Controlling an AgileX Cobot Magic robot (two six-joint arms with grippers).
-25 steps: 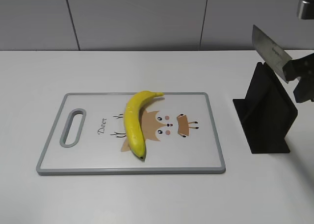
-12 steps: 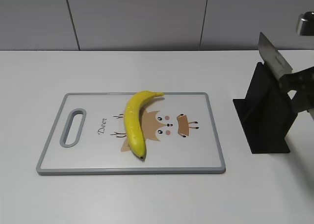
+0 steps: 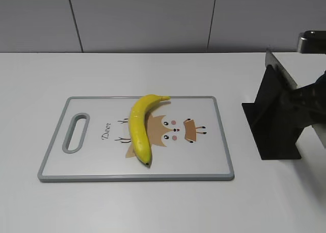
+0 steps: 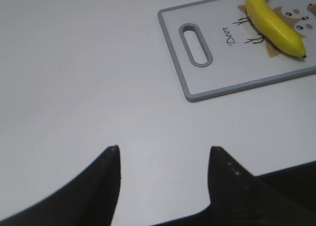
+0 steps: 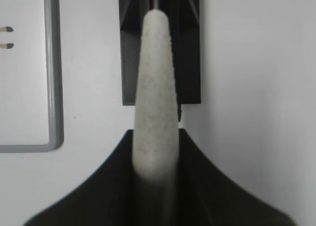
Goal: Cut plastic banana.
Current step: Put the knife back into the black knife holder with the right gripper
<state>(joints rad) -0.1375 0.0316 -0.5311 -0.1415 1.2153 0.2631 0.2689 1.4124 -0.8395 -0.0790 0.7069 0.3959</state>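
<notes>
The plastic banana (image 3: 138,127) lies whole on the white cutting board (image 3: 204,159), dark tip toward the front; it also shows in the left wrist view (image 4: 274,25). My right gripper (image 5: 155,133) is shut on the pale handle of a knife (image 5: 155,82). The knife blade (image 3: 280,71) stands low at the black knife stand (image 3: 275,121), far right of the board, with its lower part hidden by the stand. My left gripper (image 4: 164,152) is open and empty over bare table, left of and nearer than the board (image 4: 217,72).
The black stand (image 5: 190,48) sits right of the board's grey rim (image 5: 52,63). The board has a handle slot (image 3: 75,132) at its left end. A grey tiled wall runs behind the white table.
My right gripper has lowered the knife from a raised tilt above the stand down to it. The banana and board have not moved.
</notes>
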